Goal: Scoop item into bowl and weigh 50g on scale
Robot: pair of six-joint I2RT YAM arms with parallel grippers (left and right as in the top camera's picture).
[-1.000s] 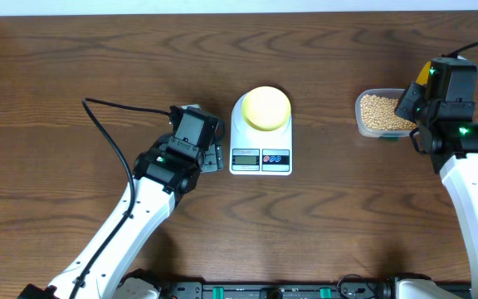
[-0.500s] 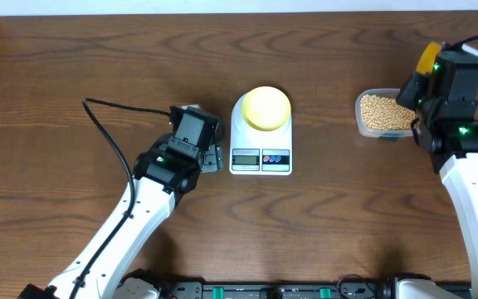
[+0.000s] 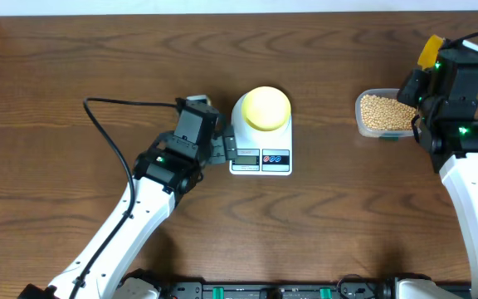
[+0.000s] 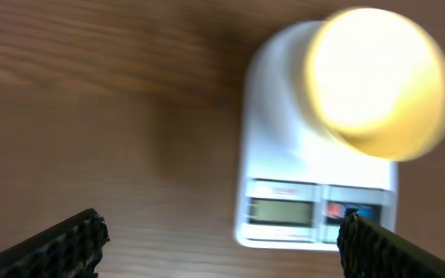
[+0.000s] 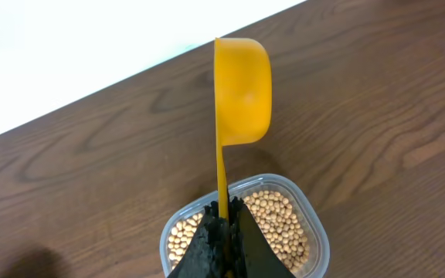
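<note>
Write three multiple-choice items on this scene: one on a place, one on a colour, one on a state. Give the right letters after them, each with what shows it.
1. Where does the bowl stand?
A) on the scale
B) on the bare table
C) on a shelf

2. What colour is the scoop?
A) green
B) orange-yellow
C) white

3. What state is the right claw in?
A) open and empty
B) shut on the scoop's handle
C) out of view

Answers:
1 A: the overhead view shows the bowl on the scale's platform, behind the display.
2 B: the right wrist view shows its cup and handle plainly orange-yellow.
3 B: in the right wrist view the handle runs down between the closed fingers, and the cup stands up above them.
</note>
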